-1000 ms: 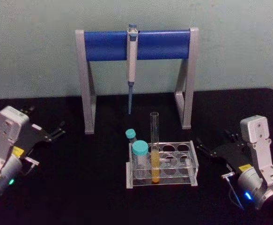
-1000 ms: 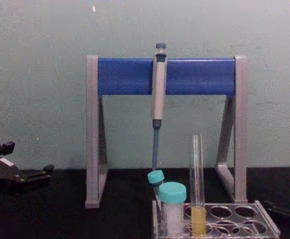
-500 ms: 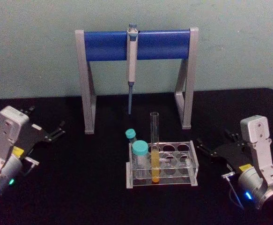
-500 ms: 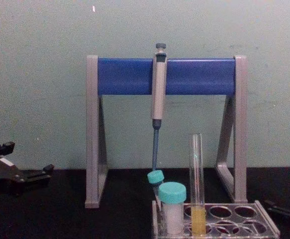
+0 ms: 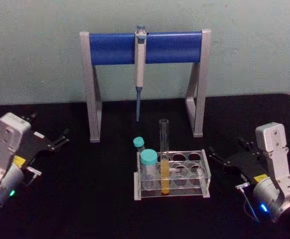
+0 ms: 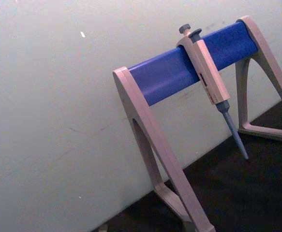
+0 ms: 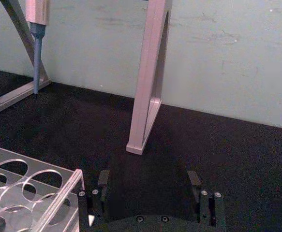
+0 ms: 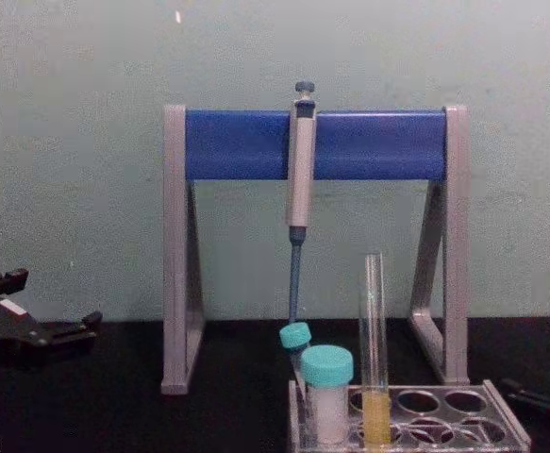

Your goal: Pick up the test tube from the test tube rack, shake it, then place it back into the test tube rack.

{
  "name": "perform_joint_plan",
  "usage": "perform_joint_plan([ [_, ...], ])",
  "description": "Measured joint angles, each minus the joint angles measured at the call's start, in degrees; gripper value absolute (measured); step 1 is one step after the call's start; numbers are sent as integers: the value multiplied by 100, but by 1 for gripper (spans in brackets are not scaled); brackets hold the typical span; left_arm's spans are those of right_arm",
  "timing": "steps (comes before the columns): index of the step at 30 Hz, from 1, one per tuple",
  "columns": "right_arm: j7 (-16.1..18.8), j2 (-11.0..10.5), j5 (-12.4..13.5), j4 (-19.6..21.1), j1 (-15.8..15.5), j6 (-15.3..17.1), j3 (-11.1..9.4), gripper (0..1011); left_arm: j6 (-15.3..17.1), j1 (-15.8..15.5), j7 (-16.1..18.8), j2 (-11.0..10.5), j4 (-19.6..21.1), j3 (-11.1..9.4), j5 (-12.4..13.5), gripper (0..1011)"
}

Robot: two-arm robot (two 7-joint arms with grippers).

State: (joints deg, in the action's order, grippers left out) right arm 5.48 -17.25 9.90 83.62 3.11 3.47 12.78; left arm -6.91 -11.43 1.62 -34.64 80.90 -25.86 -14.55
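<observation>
Nothing has shifted. Tube (image 5: 163, 155) upright in rack (image 5: 204, 175). Right gripper (image 7: 149, 180) open beside rack; left gripper (image 5: 60, 139) parked, jaws open. Risk: sideways approach clipping capped tubes (image 5: 148, 158), tilting tube.

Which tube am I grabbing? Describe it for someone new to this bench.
Find the tall blue-barred stand; in front of it sits the clear test tube rack. The test tube stands upright in it: tallest, uncapped, yellow liquid at the bottom, unlike the two short teal-capped tubes beside it.
</observation>
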Motion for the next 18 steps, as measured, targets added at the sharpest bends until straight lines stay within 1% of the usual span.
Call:
perform_joint_plan([
  [18,-6,-2,7,1,0,-4,0,1000,0,0,0,0,0,0,0,1001],
])
